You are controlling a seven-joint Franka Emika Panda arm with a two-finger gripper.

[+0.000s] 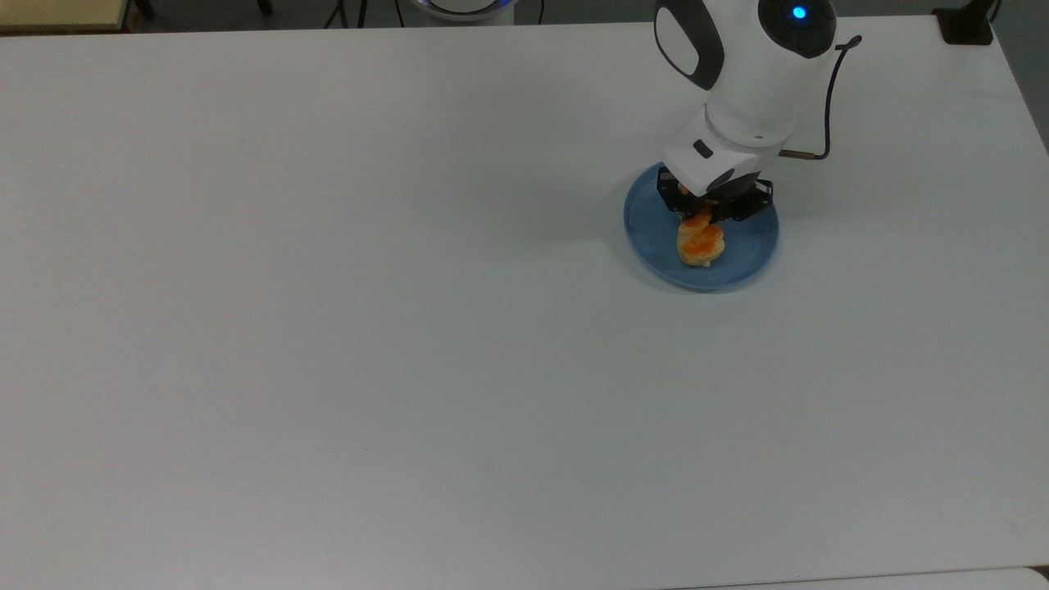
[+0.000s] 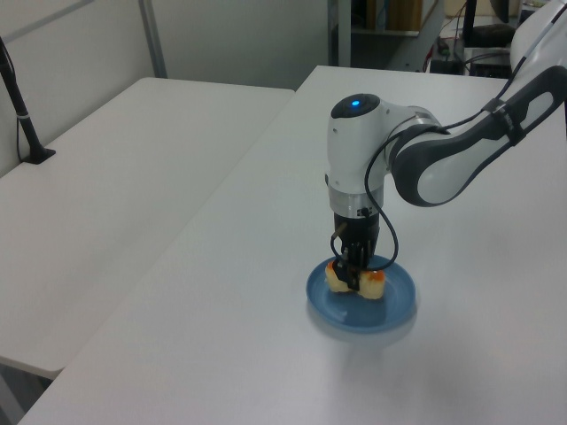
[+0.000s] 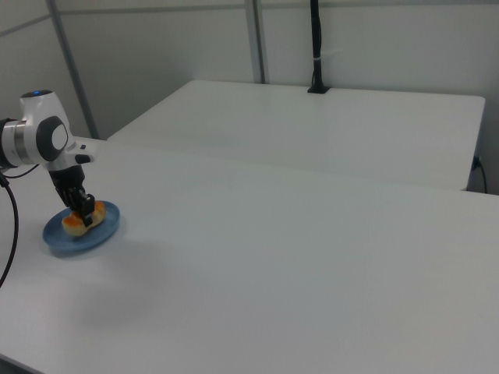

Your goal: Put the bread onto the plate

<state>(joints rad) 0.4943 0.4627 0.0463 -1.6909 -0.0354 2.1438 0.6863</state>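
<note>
The bread (image 1: 700, 242), a pale roll with orange-brown glaze, rests low in the middle of the blue plate (image 1: 751, 248). My gripper (image 1: 706, 218) points straight down over the plate and is starting to open around the bread's middle. In the left view the bread (image 2: 337, 279) sticks out on both sides of the dark fingers, and its underside meets the plate (image 2: 392, 309). The right view shows the bread (image 3: 76, 224) on the plate (image 3: 103, 231) at the far left, under the gripper (image 3: 83, 216).
The white table (image 1: 328, 328) spreads wide to the top view's left and bottom. A second white table (image 2: 106, 177) stands beside it in the left view, with a black post (image 2: 22, 115) clamped to its edge. A cable (image 1: 828, 98) hangs along the arm.
</note>
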